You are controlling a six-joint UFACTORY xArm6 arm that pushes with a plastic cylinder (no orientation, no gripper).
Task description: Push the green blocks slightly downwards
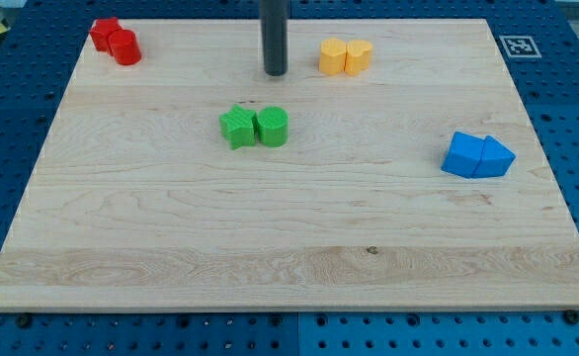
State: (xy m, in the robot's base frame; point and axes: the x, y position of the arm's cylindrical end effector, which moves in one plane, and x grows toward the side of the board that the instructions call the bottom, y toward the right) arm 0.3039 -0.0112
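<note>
Two green blocks sit touching side by side a little left of the board's middle: a green star-shaped block (237, 128) on the left and a green cylinder (272, 127) on the right. My tip (275, 72) is at the end of the dark rod that comes down from the view's top. It stands above the green cylinder in the view, apart from it by a clear gap, and touches no block.
Two red blocks (116, 42) sit at the top left corner. Two yellow blocks (345, 56) sit at the top, right of the rod. Two blue blocks (477, 155) sit at the right edge. The wooden board (289, 247) lies on a blue perforated table.
</note>
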